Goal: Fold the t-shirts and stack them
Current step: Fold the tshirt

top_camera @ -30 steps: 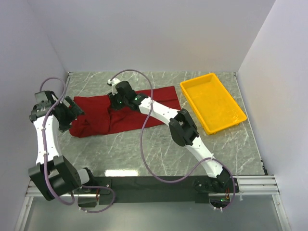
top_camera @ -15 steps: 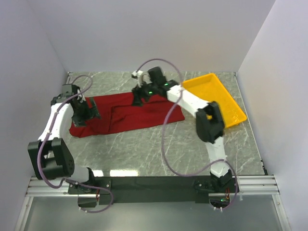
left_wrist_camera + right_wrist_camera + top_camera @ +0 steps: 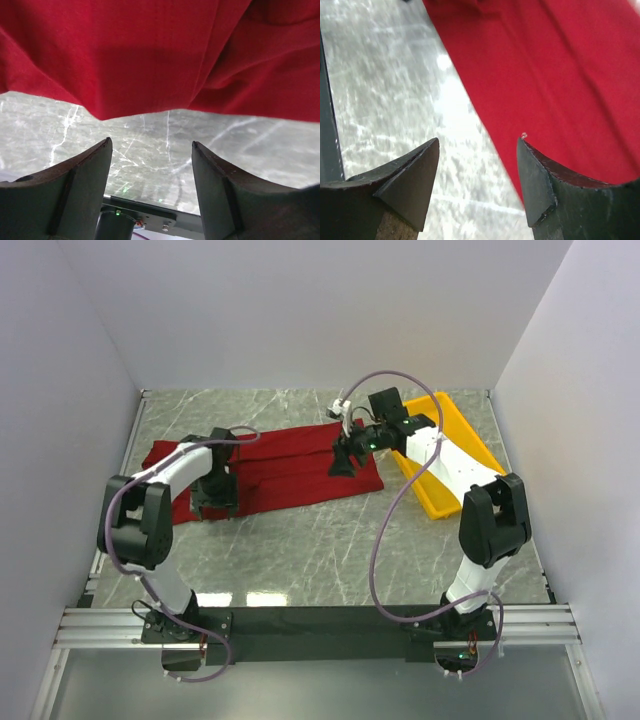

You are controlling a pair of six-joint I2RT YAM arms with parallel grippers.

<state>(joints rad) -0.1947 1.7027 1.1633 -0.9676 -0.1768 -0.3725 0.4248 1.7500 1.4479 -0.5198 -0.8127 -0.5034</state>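
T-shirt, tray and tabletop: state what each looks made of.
T-shirt: soft knit cloth, probably cotton, matte dark red; it drapes in folds. Tray: likely moulded plastic, smooth yellow with a raised rim. Tabletop: grey marble-look surface with white veins and a glossy sheen; stone or printed laminate, cannot tell which.

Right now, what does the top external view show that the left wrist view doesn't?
Only the top view: the yellow plastic tray, both whole arms, the right gripper over the right end of the dark red cloth t-shirt. Only the left wrist view: the open left gripper close up, framing bare grey marble table. Both: that t-shirt on that table.
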